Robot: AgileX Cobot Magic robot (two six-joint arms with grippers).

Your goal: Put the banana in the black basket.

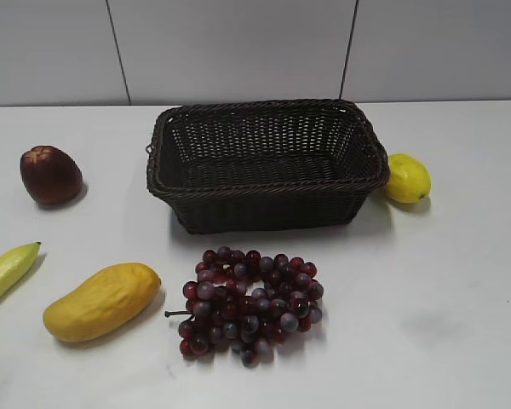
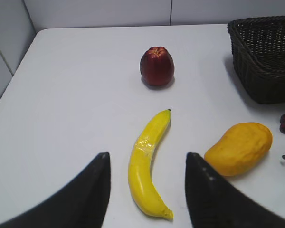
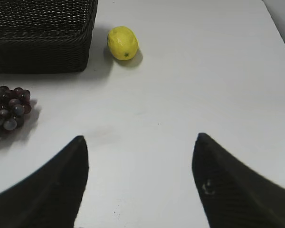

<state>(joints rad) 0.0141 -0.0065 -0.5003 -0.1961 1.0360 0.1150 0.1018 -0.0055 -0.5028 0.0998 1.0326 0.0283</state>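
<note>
Already the left gripper [image 2: 147, 190] hangs with fingers apart astride the banana [image 2: 148, 164] near the desk's left edge, lined up to grab it, while the basket [image 1: 264, 128] waits empty toward the back edge.

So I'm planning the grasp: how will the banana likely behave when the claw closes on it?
The banana looks firm and smooth, so it probably stays stiff but may slip. Its curve could make it pivot on the table if pushed. It lies lengthwise between the open left claw's fingers, so a mid-body pinch seems workable.
</note>
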